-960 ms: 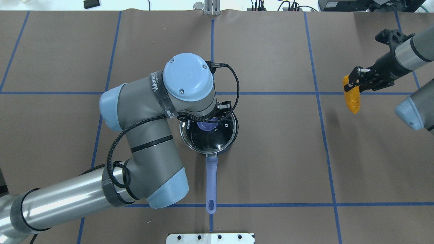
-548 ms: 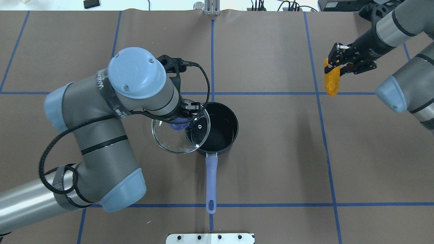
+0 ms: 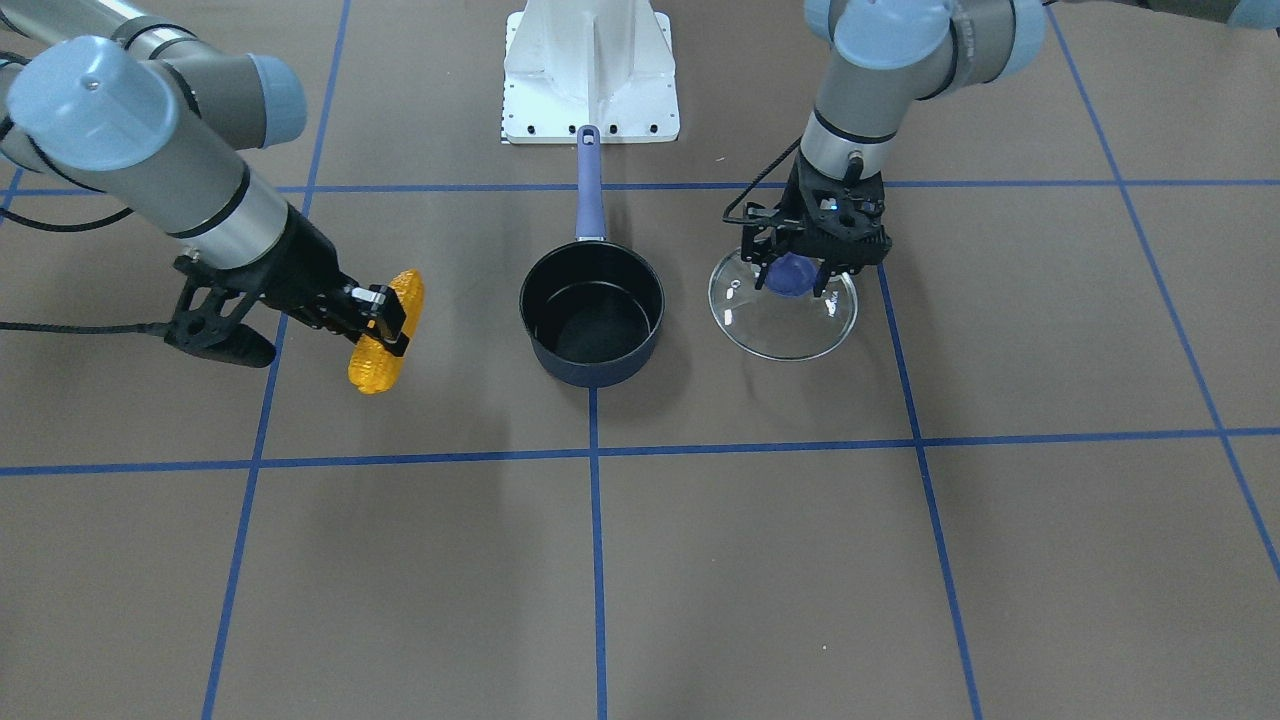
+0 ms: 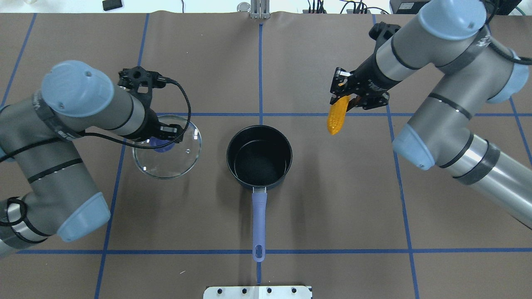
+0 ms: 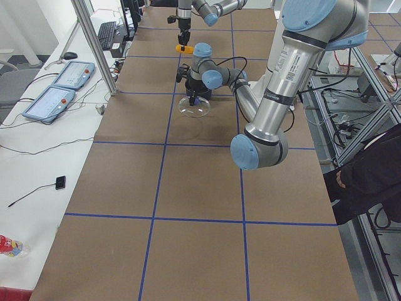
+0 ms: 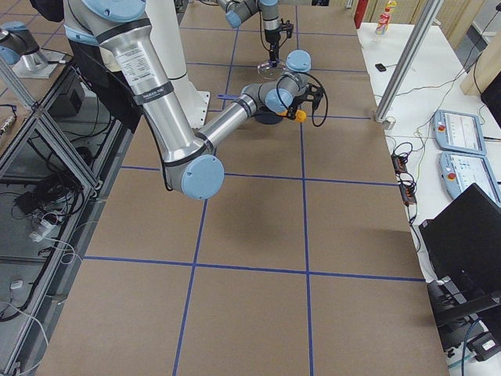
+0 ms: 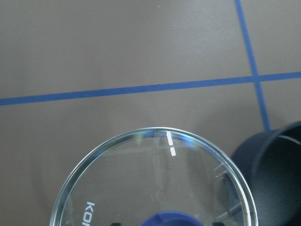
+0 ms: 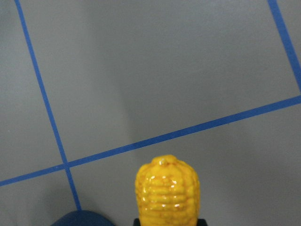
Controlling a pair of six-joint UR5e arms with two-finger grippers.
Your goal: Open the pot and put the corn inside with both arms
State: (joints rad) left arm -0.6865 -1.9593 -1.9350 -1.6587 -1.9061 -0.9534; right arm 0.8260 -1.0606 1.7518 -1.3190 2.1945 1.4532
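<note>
Left jaws on round glass lid (image 4: 166,162), right jaws on bumpy corn (image 4: 336,118)

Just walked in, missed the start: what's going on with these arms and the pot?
The left gripper holds the glass lid by its knob, beside the pot. The pot stands open and empty. The right gripper holds the corn in the air on the other side, not yet over it.
</note>
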